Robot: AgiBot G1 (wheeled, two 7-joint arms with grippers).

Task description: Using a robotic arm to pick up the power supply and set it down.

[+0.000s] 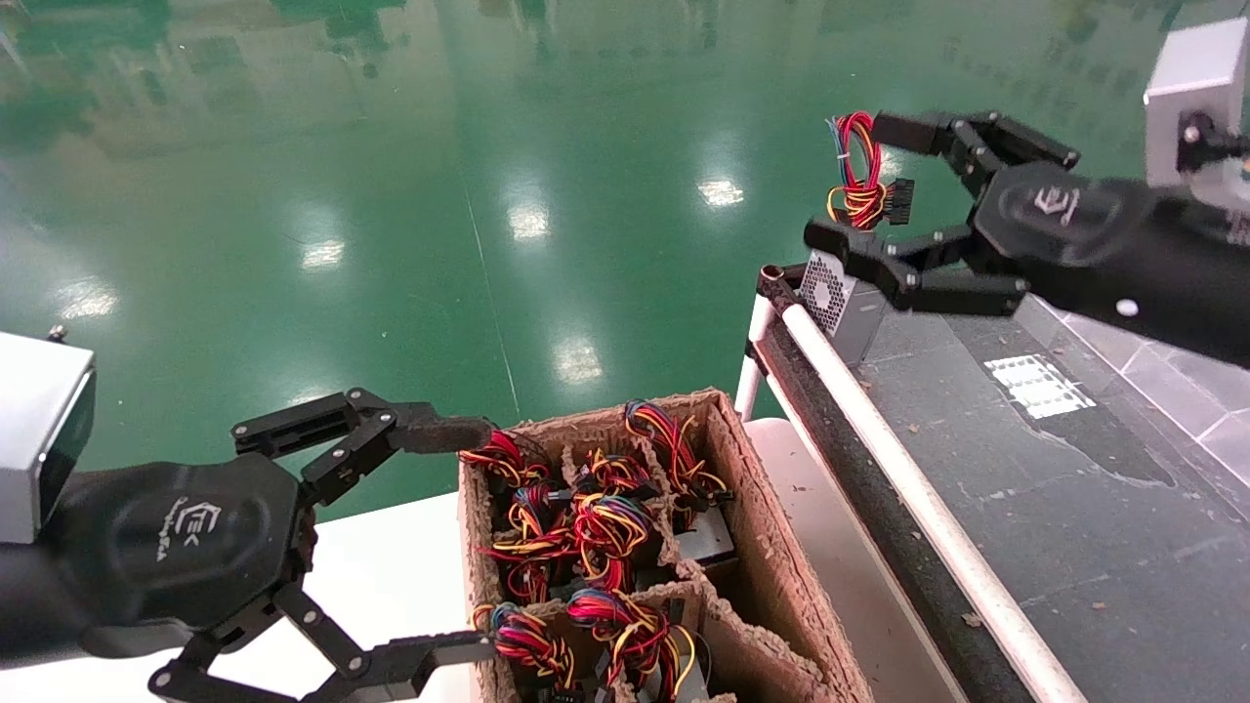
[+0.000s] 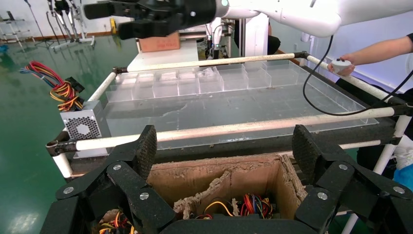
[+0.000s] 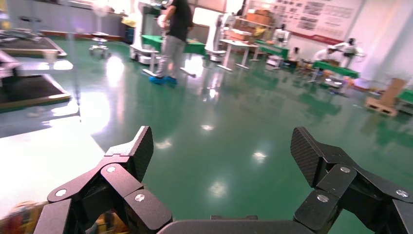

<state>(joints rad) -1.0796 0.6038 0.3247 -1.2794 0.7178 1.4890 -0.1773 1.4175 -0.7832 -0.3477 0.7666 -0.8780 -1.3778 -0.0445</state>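
I have the power supply (image 1: 848, 305) resting at the worktop's (image 1: 1055, 488) far corner, right end effector (image 1: 852, 186) spread open above it (released, I judge); left end effector (image 1: 467, 542) open at the crate (image 1: 771, 547).

A glossy green floor (image 1: 410, 195) fills the room and mirrors rows of ceiling lights as bright patches. Far across it stand green-topped tables (image 3: 187, 46) and white workbenches (image 3: 238, 46), with a person in dark clothes (image 3: 173, 39) walking among them. Stacked cardboard boxes (image 3: 389, 95) sit near one side, and posters (image 3: 321, 19) cover the back wall.
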